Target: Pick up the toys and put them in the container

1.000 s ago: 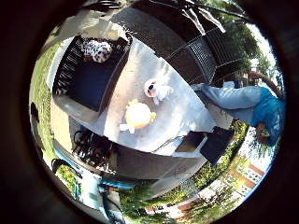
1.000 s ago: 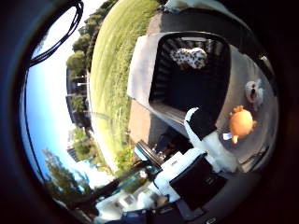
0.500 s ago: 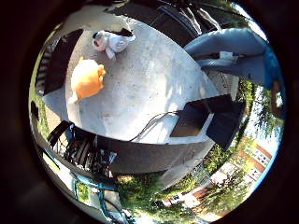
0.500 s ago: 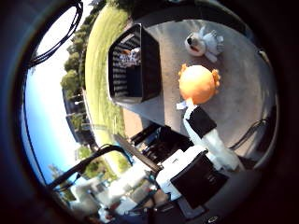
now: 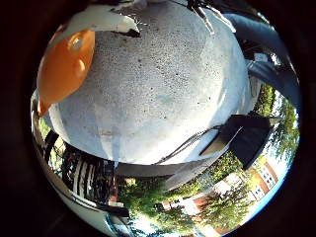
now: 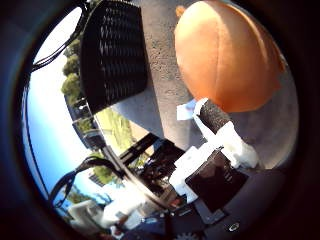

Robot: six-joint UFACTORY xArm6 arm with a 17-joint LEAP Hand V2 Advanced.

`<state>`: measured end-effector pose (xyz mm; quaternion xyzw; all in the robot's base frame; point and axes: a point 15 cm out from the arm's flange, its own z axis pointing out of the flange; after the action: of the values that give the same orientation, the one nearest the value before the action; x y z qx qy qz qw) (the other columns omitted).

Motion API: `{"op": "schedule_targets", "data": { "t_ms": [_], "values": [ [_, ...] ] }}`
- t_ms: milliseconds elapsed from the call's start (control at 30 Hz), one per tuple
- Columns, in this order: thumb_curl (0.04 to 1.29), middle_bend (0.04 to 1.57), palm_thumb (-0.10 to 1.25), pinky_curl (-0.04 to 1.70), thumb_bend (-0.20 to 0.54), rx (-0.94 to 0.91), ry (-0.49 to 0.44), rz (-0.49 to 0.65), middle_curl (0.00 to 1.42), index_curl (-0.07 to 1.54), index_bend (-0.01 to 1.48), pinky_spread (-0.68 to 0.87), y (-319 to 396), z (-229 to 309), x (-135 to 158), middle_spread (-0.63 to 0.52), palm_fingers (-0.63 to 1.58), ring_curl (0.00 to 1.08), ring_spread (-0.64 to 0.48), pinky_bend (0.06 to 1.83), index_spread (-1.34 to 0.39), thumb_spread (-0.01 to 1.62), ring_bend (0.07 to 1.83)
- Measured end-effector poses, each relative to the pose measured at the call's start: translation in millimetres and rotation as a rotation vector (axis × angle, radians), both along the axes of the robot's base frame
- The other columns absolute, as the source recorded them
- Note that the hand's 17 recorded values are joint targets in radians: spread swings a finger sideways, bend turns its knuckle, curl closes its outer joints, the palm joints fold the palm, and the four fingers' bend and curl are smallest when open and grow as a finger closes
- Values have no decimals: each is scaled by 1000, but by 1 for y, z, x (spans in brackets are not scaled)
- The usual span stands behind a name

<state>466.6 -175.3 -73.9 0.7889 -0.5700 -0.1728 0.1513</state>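
A round orange plush toy [image 6: 227,55] lies on the grey table [image 5: 163,89] and fills much of the thumb side view, close under my palm. It also shows at the table's edge as the orange toy [image 5: 64,64]. My right hand [image 6: 220,145] hangs just above it. One white finger with a black tip [image 6: 214,116] reaches toward the toy, straight, with nothing held. The black mesh container [image 6: 112,55] stands on the table beside the toy. A white shape with a dark tip [image 5: 101,19] lies past the orange toy; I cannot tell what it is.
A dark flat object [image 5: 247,140] sits off the table's far edge. Black slatted furniture [image 5: 86,173] stands below the table's near edge. Grass, trees and buildings surround the spot.
The hand has come down much closer to the orange toy, which now looms large in both views. The container's inside and the white toy have slid out of sight.
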Motion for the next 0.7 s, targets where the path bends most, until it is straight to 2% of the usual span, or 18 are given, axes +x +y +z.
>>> {"op": "schedule_targets", "data": {
  "t_ms": [33, 67, 100, 133, 200, 233, 300, 333, 500, 700],
  "values": [
    [361, 282, 686, 172, -29, -15, 9, 9, 373, 226, 162, 514, -3, -3, -2, 40, 596, 352, 275, 808, -71, 1105, 626],
    [362, 315, 691, 165, -26, -26, 14, 14, 384, 219, 157, 514, -6, -6, -4, 29, 683, 360, 255, 811, -86, 1105, 674],
    [365, 429, 697, 174, -24, -31, 14, 15, 425, 204, 138, 495, -9, -6, -4, 7, 898, 381, 240, 856, -135, 1104, 767],
    [370, 514, 710, 197, -20, -30, 12, 16, 465, 182, 100, 479, -10, -5, -3, -9, 1012, 421, 216, 916, -173, 1102, 867],
    [379, 602, 732, 238, -16, -31, 2, 14, 525, 161, 99, 455, -16, 1, -1, -36, 1059, 493, 170, 998, -222, 1094, 1004],
    [392, 698, 759, 278, -13, -33, -5, 10, 589, 131, 107, 435, -19, 6, 0, -70, 1043, 559, 128, 1069, -270, 1089, 1118],
    [407, 759, 795, 313, -3, -37, -19, 4, 631, 110, 132, 420, -24, 17, 3, -89, 1069, 594, 98, 1151, -308, 1083, 1166],
    [433, 826, 853, 363, 7, -38, -31, 1, 684, 85, 178, 387, -27, 27, 5, -114, 1106, 631, 60, 1271, -362, 1072, 1202],
    [520, 1010, 1001, 467, 42, -29, -54, -3, 816, 30, 314, 289, -30, 72, 1, -158, 1119, 700, -17, 1462, -524, 1066, 1249],
    [597, 1100, 1015, 539, 18, -3, 37, 26, 914, -16, 476, 220, -8, 148, -25, -176, 1048, 757, -70, 1536, -695, 1101, 1285]
  ]
}}
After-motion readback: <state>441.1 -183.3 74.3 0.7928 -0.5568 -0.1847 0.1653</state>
